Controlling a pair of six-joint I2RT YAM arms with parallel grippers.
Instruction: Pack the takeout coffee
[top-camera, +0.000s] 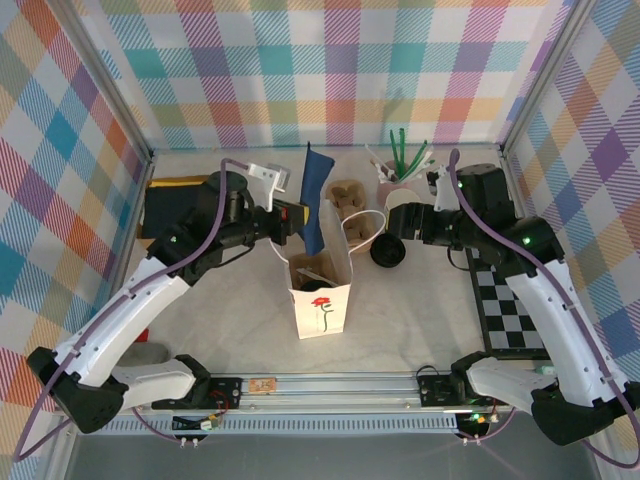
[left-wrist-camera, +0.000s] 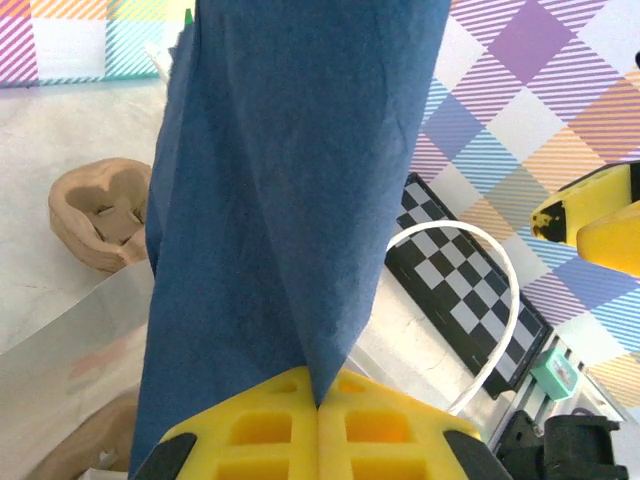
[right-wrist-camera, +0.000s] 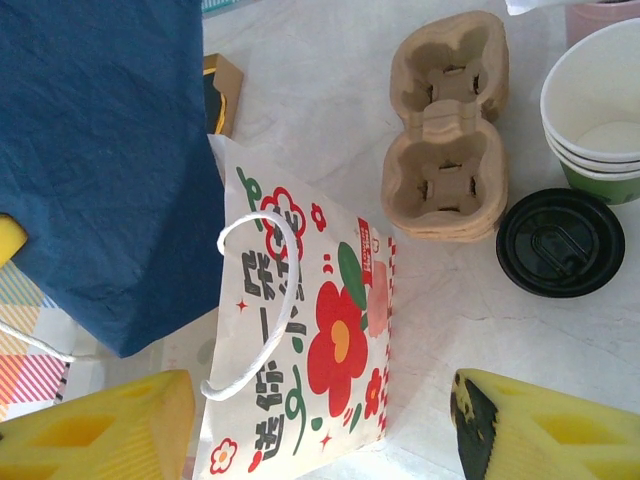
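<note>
We work on a pale marbled table (top-camera: 420, 320) enclosed by plaid walls (top-camera: 330, 70). In the top view, the white paper bag (top-camera: 320, 300) with a red flower print stands upright at the centre of the frame, its mouth open. Just above it in the frame, a blue napkin (top-camera: 316, 195) hangs upright. The left gripper (left-wrist-camera: 318, 400) has its yellow fingers pressed together on a tapering end of the napkin. A black-and-white checkered mat (top-camera: 510, 305) lies flat at the right of the frame. The right gripper (right-wrist-camera: 325, 395) sits just right of the bag, its fingers spread wide and gripping nothing. In the right wrist view, a brown pulp cup carrier (right-wrist-camera: 445, 130) lies at upper centre. A stack of lidless green cups (right-wrist-camera: 595, 110) stands at upper right, with a round black lid (right-wrist-camera: 560, 242) just below the stack. We cannot tell whether a cup stands under that lid, nor what the dark shapes in the bag's mouth are. We therefore cannot tell where the takeout coffee is.
</note>
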